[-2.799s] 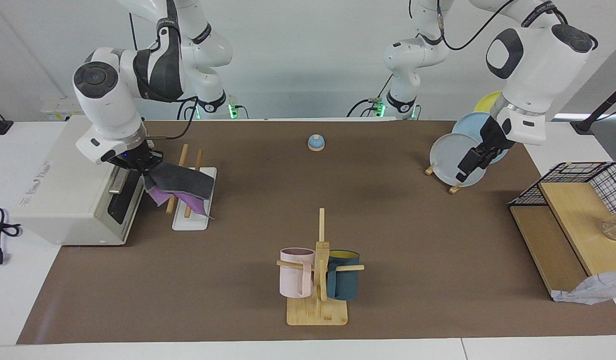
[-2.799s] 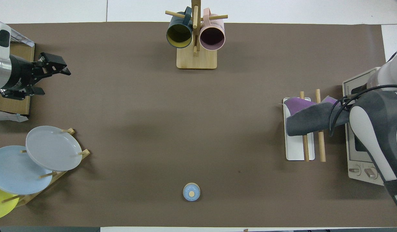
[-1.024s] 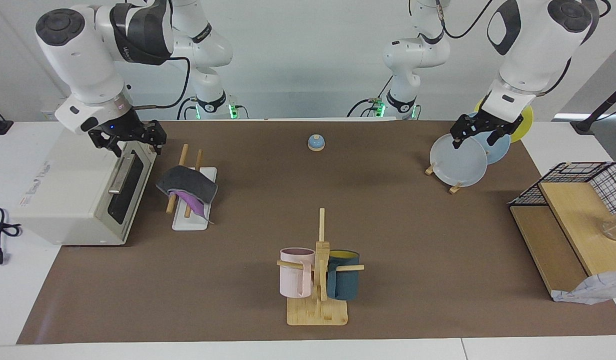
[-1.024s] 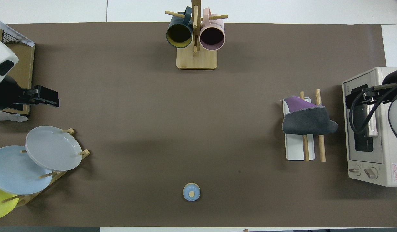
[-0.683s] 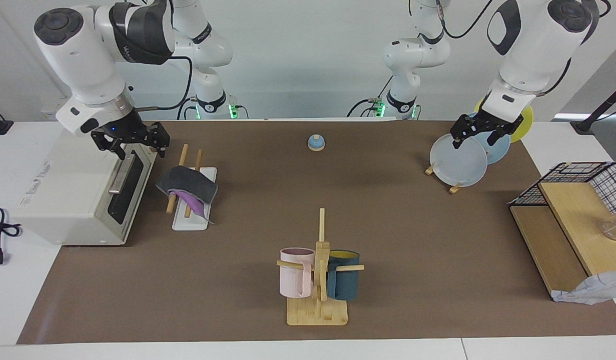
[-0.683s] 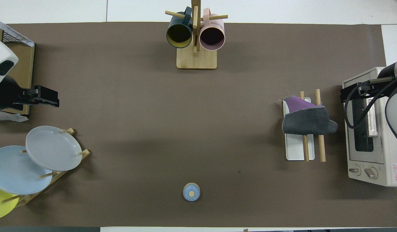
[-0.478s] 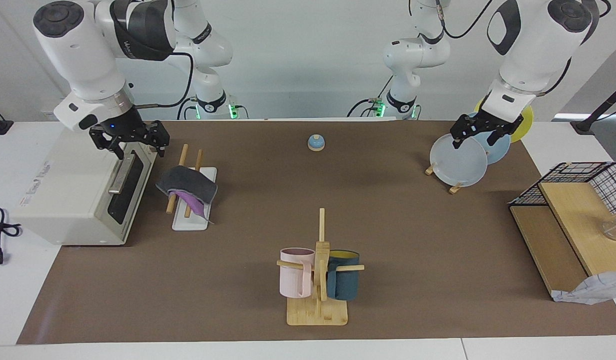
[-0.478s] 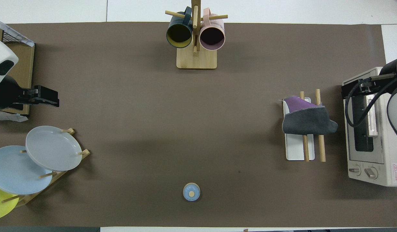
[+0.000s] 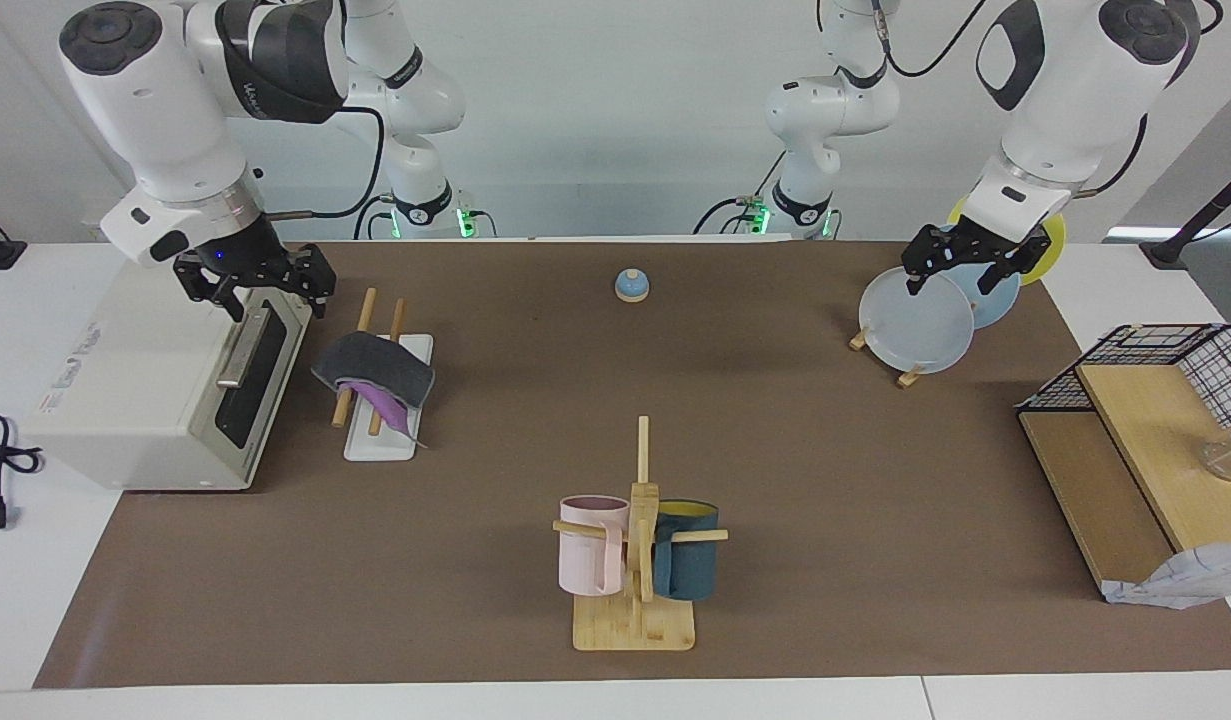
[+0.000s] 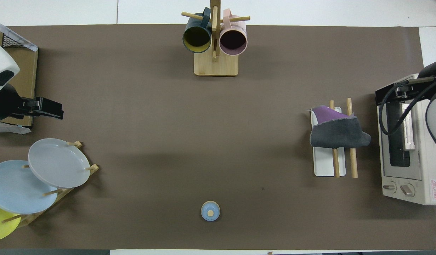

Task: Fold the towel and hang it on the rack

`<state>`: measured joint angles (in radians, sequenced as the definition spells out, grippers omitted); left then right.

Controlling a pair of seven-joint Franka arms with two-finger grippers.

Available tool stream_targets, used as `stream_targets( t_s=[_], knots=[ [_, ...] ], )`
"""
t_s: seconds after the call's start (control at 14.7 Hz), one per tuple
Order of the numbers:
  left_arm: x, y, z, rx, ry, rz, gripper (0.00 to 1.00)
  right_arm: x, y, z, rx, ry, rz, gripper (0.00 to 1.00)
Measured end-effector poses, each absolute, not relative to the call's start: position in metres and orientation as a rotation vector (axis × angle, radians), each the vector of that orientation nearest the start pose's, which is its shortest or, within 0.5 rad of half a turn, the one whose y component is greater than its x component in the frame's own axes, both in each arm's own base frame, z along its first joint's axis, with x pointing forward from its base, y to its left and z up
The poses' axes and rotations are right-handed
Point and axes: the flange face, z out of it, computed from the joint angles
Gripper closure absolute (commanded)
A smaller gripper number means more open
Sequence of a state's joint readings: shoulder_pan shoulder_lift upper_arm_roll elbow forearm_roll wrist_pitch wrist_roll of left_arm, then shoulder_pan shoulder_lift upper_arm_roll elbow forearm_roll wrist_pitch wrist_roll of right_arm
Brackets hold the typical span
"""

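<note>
The towel (image 9: 375, 368) hangs folded over the rack's two wooden rods, dark grey face up, with a purple part showing below; it also shows in the overhead view (image 10: 338, 134). The rack (image 9: 383, 444) stands on its white base (image 10: 324, 166) beside the toaster oven. My right gripper (image 9: 273, 300) is open and empty, up in the air over the toaster oven's door edge, apart from the towel; in the overhead view (image 10: 389, 95) only part of it shows. My left gripper (image 9: 953, 282) is open and empty, raised over the plate stand's end of the table (image 10: 56, 113).
A white toaster oven (image 9: 155, 390) stands at the right arm's end. A mug tree (image 9: 635, 560) with a pink and a teal mug stands farthest from the robots. A plate stand (image 9: 920, 320), a blue bell (image 9: 631, 285), a wooden shelf with wire basket (image 9: 1145, 440) and a white patterned cloth (image 9: 1185, 585) are there too.
My right gripper has let go of the towel, which now hangs on the rods, and has risen over the toaster oven. My left gripper has risen. Over the last second both barely moved.
</note>
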<state>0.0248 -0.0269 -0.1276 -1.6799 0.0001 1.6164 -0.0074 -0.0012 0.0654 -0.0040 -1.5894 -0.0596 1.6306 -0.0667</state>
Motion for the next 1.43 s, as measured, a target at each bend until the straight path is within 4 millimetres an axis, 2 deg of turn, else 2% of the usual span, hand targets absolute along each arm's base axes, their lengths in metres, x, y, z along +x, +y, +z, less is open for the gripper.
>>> stream_targets(
  t_s=[1.43],
  knots=[
    [0.5447,-0.0552,0.5915,-3.132,0.148,0.057,0.0,0.5772,-0.0056,0.5787,-3.171,-0.064,0.099,0.0]
  ],
)
